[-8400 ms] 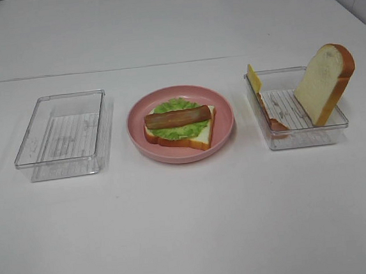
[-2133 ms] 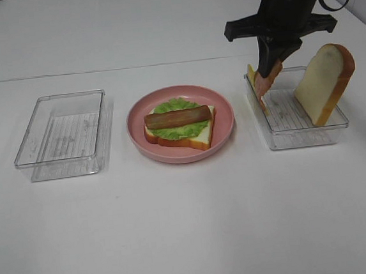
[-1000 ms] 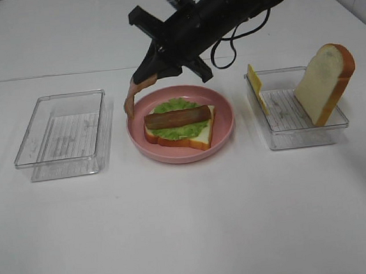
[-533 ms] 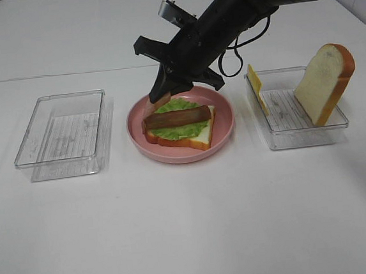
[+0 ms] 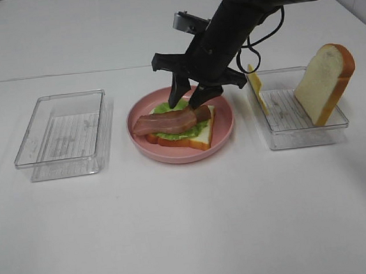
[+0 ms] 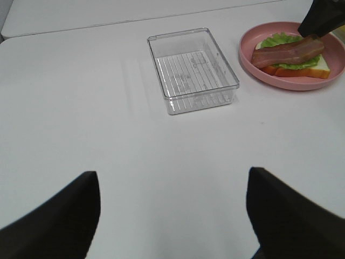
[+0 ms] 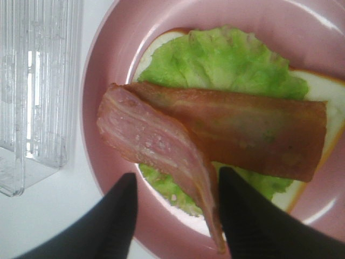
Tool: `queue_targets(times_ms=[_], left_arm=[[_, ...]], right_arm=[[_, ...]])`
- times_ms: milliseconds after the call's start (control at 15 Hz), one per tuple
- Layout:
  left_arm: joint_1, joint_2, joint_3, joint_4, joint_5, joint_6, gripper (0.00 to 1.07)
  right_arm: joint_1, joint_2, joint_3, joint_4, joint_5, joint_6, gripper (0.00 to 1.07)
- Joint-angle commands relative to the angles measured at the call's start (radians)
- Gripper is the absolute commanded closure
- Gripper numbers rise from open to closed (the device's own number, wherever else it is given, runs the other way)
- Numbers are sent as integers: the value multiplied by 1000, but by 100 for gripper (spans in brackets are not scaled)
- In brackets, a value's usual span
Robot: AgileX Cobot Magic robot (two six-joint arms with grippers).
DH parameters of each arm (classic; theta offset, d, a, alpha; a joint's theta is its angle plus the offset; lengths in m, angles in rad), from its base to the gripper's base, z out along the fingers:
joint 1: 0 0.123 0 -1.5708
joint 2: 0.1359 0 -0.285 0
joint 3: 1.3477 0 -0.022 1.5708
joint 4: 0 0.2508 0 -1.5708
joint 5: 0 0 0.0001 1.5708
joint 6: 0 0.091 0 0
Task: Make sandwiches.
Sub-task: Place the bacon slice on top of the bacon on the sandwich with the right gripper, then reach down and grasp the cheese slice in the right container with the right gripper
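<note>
Currently, the sandwich [image 5: 179, 129] is sitting half-built on the plate [image 5: 226, 128], bacon [image 5: 165, 120] laid, with the right gripper [image 5: 189, 98] hovering spread above it, the left gripper [image 6: 172, 174] idling spread and empty, and cheese [image 5: 253, 78] and top slice [image 5: 326, 83] waiting in the tray [image 5: 298, 138].

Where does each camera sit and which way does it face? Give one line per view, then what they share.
Exterior high: mounted high, looking down on the white table; the right arm's black gripper hangs open over the round pink plate.
Left wrist: on the left arm, facing the empty clear plastic tray; the open left gripper's fingers show.
Right wrist: straight down, close above the open-faced toy sandwich; its fingers flank the pink bacon strip.
Shared: all show plate and sandwich.
</note>
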Motion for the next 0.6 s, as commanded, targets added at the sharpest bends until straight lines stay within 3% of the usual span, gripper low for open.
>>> queue_targets(times_ms=[67, 333, 600], left_arm=[[-2, -22, 1, 2, -9, -4, 34], [-2, -22, 1, 2, -9, -4, 34], [-2, -22, 1, 2, -9, -4, 34]], right_arm=[[0, -14, -2, -60, -10, -17, 39], [0, -86, -2, -130, -9, -17, 37], [-4, -202, -2, -305, 25, 46, 37]])
